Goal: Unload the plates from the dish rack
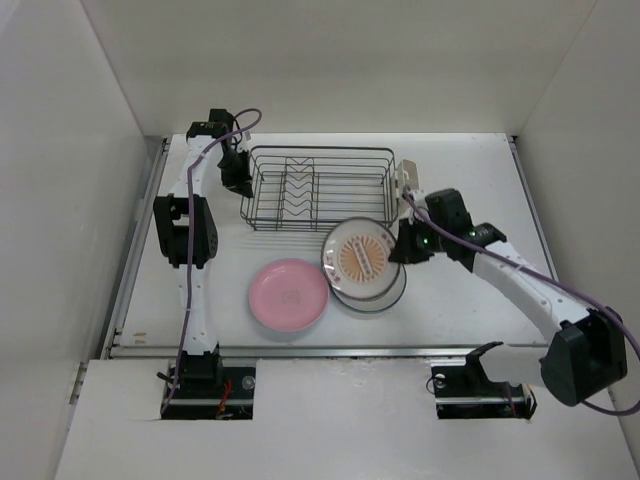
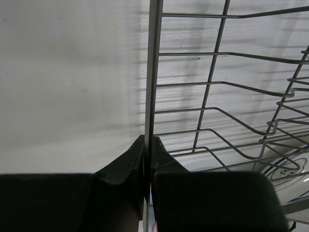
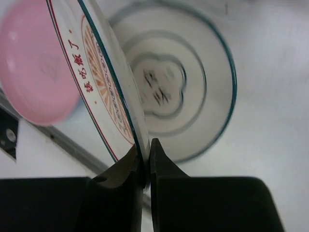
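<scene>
1. The dish rack (image 1: 300,190) (image 2: 150,72) stood at the 12 o'clock side of the counter (image 1: 470,180). A small cream cup (image 1: 407,172) was on its 3 o'clock end.
2. The left end effector (image 1: 238,172) (image 2: 148,140) was at the rack's 9 o'clock end. It was pinched tight on the rack's rim wire.
3. The right end effector (image 1: 403,243) (image 3: 146,145) was at 5 o'clock from the rack. It was squeezed onto the 3 o'clock edge of the orange sunburst plate (image 1: 358,257) (image 3: 104,82).
4. That plate was tilted over a white plate (image 1: 385,298) (image 3: 193,96) with a dark rim. The white plate lay flat on the counter. I could not tell if the two touched.
5. The pink plate (image 1: 288,295) (image 3: 34,72) lay flat on the counter, just beside them at 9 o'clock.
</scene>
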You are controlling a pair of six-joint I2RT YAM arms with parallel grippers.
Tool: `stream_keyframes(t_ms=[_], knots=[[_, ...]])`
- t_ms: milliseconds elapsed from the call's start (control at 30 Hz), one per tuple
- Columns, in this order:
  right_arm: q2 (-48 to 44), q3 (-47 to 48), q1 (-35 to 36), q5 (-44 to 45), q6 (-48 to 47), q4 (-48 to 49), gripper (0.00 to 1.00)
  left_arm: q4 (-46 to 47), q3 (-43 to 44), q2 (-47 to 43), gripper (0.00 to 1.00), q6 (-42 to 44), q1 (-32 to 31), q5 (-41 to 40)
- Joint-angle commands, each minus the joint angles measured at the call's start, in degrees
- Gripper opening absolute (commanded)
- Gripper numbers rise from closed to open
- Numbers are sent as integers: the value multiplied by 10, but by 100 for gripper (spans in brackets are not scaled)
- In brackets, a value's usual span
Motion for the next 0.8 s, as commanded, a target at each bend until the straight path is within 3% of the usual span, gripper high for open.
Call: stream_keyframes(t_ms=[0,67,167,233,300,367,467,500,567,633,767], knots=[[-72,-53,-1,13,59,-5,0,7,-1,-16,0,-37,-3,-4],[-78,-87,-1,31,66,-5,0,2,-1,-22,0,-37,-3,-4],[-60,-110,-1,44,77,19,0,2,-6,-27,11,-32,-3,-4],[-35,-101,-1,44,77,19,8,-3,-6,-34,20,-27,-3,-4],[8,-80,-1,66,77,1,22,-3,-6,-50,31,-20,-3,-4],[29,-62,-1,87,77,-23,23,-3,-6,-57,32,-14,-3,-4],[35,-56,-1,117,86,-40,44,-3,-6,-72,34,-14,-3,-4],[23,-56,-1,140,94,-48,62,-3,-6,-80,34,-14,-3,-4],[7,-56,-1,154,102,-48,80,-3,-6,-90,36,-9,-3,-4],[-27,-48,-1,163,107,-60,91,-9,-6,-107,39,-4,-3,-4],[-111,-1,-1,211,128,-86,100,-21,6,-136,44,19,-3,-28]])
